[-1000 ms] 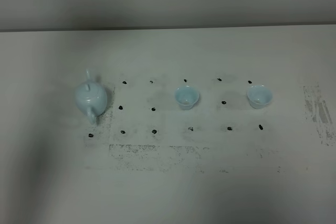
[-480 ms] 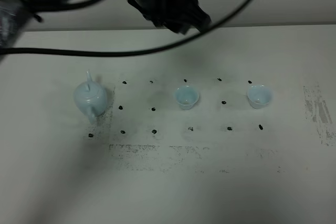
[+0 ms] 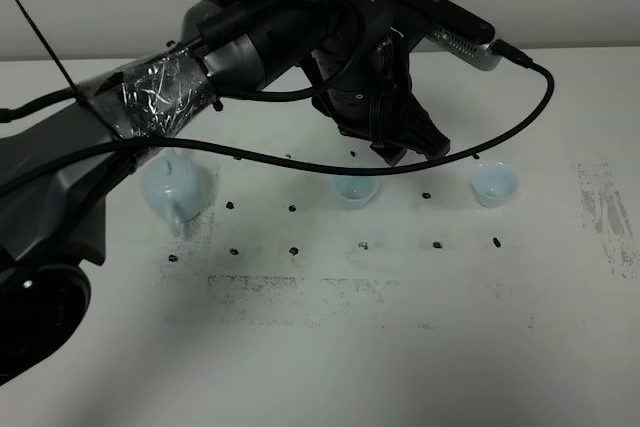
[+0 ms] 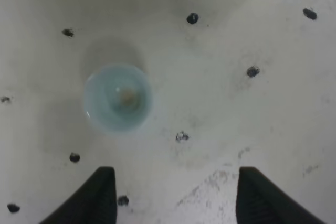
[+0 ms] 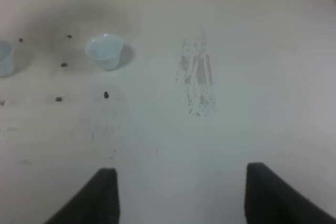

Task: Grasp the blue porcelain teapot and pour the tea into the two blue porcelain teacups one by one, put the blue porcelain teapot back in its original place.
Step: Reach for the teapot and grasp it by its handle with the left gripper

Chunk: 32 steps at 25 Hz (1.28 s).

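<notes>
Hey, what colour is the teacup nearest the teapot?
Pale blue, with a faint tan spot inside; the teacup shows best in the left wrist view.

Left arm (image 3: 200, 87), one stretch wrapped in foil, reaches across the table (image 3: 330, 347). Claw (image 3: 412, 143) hangs above the black dots (image 3: 437, 244). One pale blue teacup (image 3: 355, 192) just beside the claw, rim partly hidden. Second teacup (image 3: 495, 184) near, to its right. Pale blue teapot (image 3: 175, 190) well apart to its left, partly behind the arm.
</notes>
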### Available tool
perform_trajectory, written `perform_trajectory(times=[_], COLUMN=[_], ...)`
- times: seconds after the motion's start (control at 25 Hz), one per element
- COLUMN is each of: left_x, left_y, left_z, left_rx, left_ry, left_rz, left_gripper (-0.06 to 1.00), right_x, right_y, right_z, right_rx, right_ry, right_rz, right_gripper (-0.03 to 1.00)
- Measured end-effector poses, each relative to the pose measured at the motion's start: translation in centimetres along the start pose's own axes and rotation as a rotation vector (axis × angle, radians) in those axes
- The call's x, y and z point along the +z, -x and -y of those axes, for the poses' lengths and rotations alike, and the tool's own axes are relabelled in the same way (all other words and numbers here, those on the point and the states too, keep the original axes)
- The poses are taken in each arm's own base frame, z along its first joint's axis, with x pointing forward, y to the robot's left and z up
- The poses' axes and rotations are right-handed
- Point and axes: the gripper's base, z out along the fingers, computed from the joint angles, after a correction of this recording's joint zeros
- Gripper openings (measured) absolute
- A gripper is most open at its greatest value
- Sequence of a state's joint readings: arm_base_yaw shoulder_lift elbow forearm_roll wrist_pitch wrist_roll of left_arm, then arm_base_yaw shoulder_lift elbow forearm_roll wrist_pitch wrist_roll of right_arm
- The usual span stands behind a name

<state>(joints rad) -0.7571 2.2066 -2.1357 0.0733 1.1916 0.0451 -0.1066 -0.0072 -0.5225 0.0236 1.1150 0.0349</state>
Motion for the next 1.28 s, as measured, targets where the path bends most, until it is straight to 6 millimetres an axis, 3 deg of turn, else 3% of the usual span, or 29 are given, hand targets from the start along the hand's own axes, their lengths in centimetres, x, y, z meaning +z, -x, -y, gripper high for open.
perform_trajectory(times=[0.24,0.44,0.56,0.76,0.96,1.28], left_x=[1.1,0.9,1.4,5.3,7.7,8.3], left_y=[-3.3,-8.3,-10.6,-14.0,-15.4,-15.8], left_z=[-1.5,-3.8,-5.1,-6.6,-7.0,-7.1], left_rx=[-0.05,-0.114,-0.135,-0.168,-0.175,-0.123], left_ry=[-0.017,-0.017,-0.011,0.009,0.033,0.071], left_rz=[-0.126,-0.25,-0.226,-0.164,-0.044,-0.01], left_gripper=[0.52,0.52,0.52,0.52,0.52,0.52], right_x=[0.0,0.0,0.0,0.0,0.0,0.0], right_y=[0.0,0.0,0.0,0.0,0.0,0.0], right_z=[0.0,0.0,0.0,0.0,0.0,0.0], right_rx=[0.0,0.0,0.001,0.001,0.002,0.002], right_ry=[0.0,0.0,0.002,0.002,0.003,0.003], right_rz=[0.0,0.0,0.0,0.0,0.0,0.0], right_gripper=[0.54,0.54,0.54,0.54,0.54,0.54])
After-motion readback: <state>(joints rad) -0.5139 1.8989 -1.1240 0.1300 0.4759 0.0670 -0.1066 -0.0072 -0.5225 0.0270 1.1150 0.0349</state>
